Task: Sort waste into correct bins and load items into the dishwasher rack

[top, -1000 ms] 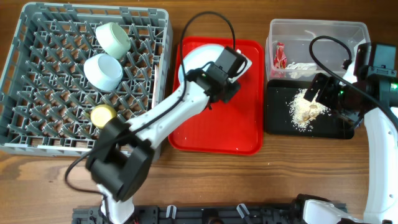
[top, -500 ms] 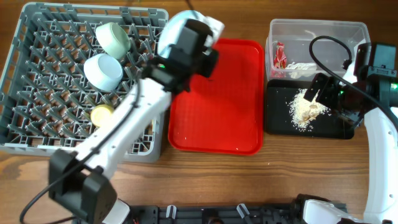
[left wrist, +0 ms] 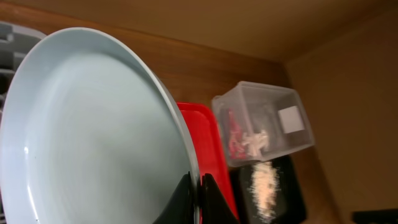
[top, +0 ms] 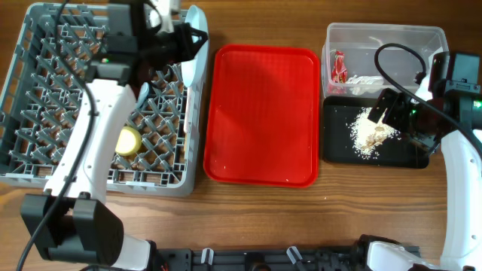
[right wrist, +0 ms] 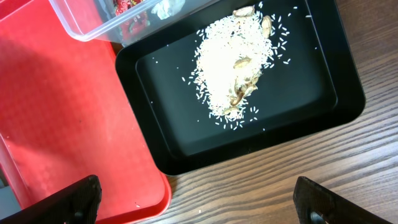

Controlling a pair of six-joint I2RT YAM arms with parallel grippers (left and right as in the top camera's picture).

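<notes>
— From where is the overhead camera looking?
— It is looking straight down from high up, taking in the whole table: dishwasher rack (top: 75, 179) at nine o'clock, red tray (top: 263, 113) at centre, black tray (top: 335, 132) at three o'clock.
— And the wrist cameras?
— The left one is sitting tight against the plate (left wrist: 87, 137), catching the clear tub (left wrist: 273, 106) at three o'clock. The right one is facing down, fairly near, over the black tray. All three are sharing the red tray.

The left gripper (top: 192, 38) grips the plate (top: 196, 68) on edge at the dishwasher rack's (top: 98, 178) right wall. A yellow cup (top: 128, 141) lies among the pegs.
</notes>
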